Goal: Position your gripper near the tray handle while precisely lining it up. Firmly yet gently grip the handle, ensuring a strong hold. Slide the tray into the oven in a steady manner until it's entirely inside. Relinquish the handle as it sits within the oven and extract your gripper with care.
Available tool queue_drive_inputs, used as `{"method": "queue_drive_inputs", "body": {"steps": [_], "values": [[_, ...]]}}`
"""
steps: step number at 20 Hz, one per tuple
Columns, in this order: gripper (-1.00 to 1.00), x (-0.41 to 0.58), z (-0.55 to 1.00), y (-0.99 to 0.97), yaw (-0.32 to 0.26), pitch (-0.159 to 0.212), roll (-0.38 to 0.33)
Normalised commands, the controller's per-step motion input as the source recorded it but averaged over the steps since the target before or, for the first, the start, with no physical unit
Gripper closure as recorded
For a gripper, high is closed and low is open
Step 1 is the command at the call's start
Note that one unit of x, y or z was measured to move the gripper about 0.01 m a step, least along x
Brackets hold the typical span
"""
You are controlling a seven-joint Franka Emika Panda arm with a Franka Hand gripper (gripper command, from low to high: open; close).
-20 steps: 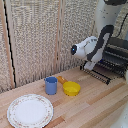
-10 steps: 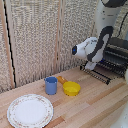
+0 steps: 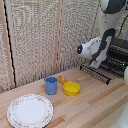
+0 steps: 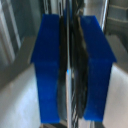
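Thin dark wire tray (image 3: 102,72), partly drawn out of boxy oven (image 3: 118,52), is seen at right of frame. Its slim handle (image 4: 67,65) is clamped between the blue block-shaped fingers (image 4: 49,65) of the gripper (image 3: 96,64).

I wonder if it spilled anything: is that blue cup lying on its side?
No, the blue cup stands upright on the wooden table, beside the yellow pan.

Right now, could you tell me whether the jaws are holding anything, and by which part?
Yes: the gripper is shut on the tray handle, the thin dark bar along the front edge of the wire tray, pinched between the two blue fingers.
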Motion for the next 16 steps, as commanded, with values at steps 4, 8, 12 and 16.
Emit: {"method": "queue_drive_inputs", "body": {"steps": [4,8,12,16], "values": [[1.00,0.004,0.00,-0.08,0.037,0.000,0.000],[1.00,0.069,-0.07,0.00,0.009,0.000,0.000],[-1.00,0.083,-0.04,0.01,0.018,0.000,0.007],[-1.00,0.205,0.12,0.03,0.005,0.000,0.012]]}}
